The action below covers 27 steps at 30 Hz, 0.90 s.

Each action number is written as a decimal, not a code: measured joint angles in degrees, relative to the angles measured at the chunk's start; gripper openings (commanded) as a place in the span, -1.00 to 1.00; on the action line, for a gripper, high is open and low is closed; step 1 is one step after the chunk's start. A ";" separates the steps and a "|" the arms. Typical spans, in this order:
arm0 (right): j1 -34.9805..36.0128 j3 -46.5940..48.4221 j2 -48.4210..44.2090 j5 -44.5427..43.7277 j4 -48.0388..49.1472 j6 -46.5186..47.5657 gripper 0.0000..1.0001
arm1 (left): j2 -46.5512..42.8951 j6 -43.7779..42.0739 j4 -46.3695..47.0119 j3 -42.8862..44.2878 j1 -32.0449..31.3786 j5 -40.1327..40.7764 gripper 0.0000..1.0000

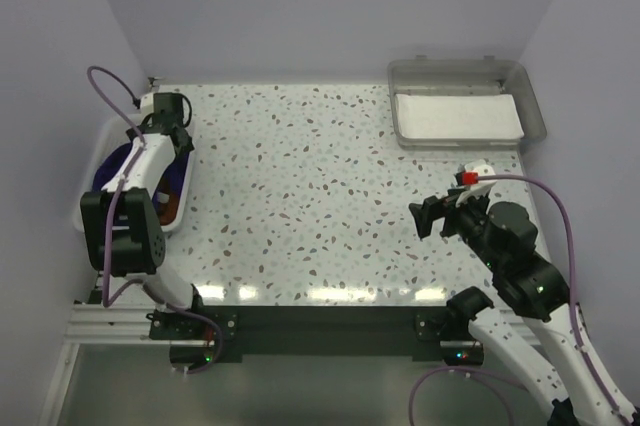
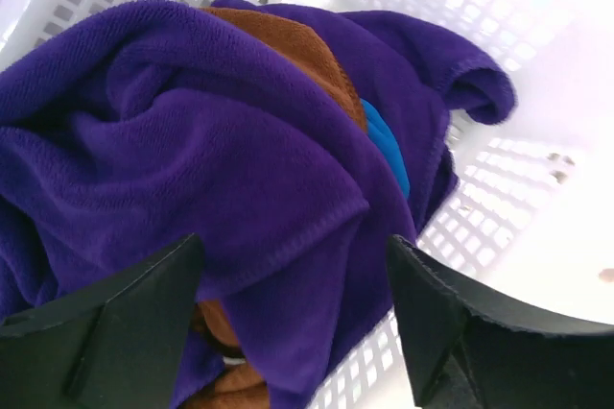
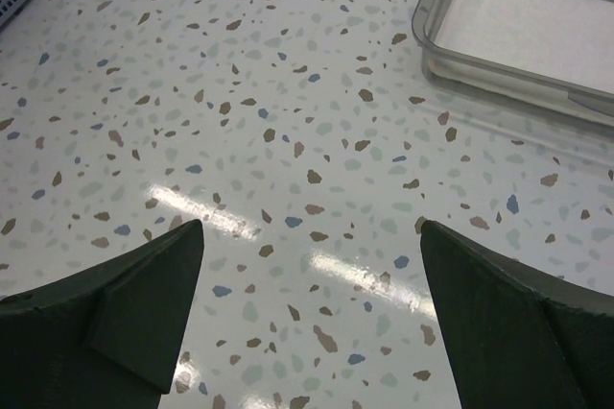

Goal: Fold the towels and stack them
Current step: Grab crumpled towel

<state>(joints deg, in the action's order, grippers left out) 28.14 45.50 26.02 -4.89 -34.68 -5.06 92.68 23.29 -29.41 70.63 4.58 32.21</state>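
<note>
Table, left edge: basket, purple towel bunched, axis unclear.

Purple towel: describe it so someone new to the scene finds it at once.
On the speckled table, go to the white mesh basket at its left edge, under the left gripper. The purple towel is the big crumpled one on top; the brown towel and blue towel only peek out from its folds.

From above, the left arm covers most of the white basket at 9 o'clock. At the left wrist, the purple towel hides nearly all of the brown towel and the blue towel. At the right wrist, the edge cuts the clear tray at 1 o'clock.
</note>
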 measured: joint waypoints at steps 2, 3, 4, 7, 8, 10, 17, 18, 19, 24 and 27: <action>0.00 -0.33 -0.22 -0.09 0.09 0.11 0.97 | 2.71 -0.59 0.20 1.14 0.52 0.85 0.47; 0.04 -0.50 -0.28 -0.13 0.17 0.17 0.97 | 3.72 -0.81 0.35 1.53 0.66 1.18 0.33; 0.04 -0.68 -0.33 -0.17 0.26 0.22 0.97 | 4.39 -1.03 0.46 1.79 0.68 1.44 0.25; 0.09 -0.94 -0.57 -0.55 0.50 0.37 0.97 | 5.55 -1.60 0.66 2.19 0.70 2.34 -0.26; 0.09 -0.94 -0.68 -0.63 0.59 0.48 0.97 | 5.84 -1.79 0.74 2.29 0.70 2.67 -0.51; 0.13 -0.94 -0.70 -0.76 0.81 0.63 0.97 | 6.10 -2.47 0.68 2.29 0.70 3.19 -0.73; 0.31 -0.96 -0.70 -1.18 1.36 0.79 0.97 | 5.99 -4.22 1.07 2.27 0.70 4.44 -1.00; 0.31 -0.96 -0.70 -1.18 1.36 0.81 0.97 | 5.88 -4.46 1.05 2.27 0.70 4.63 -1.00; 0.31 -0.96 -0.70 -1.18 1.33 0.81 0.97 | 5.53 -4.85 0.98 2.25 0.70 4.79 -1.00; 0.31 -0.96 -0.68 -1.18 1.33 1.05 0.97 | 0.09 -7.58 -0.46 4.33 0.70 5.51 -1.00; 0.33 -0.96 -0.61 -1.16 1.33 1.05 0.97 | -3.39 -8.48 -2.40 12.07 0.35 5.40 -1.00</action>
<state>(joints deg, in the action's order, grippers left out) 28.47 44.53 25.41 -6.04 -33.34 -4.01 89.30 14.81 -31.81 82.70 4.93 37.60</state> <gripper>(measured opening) 0.986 0.028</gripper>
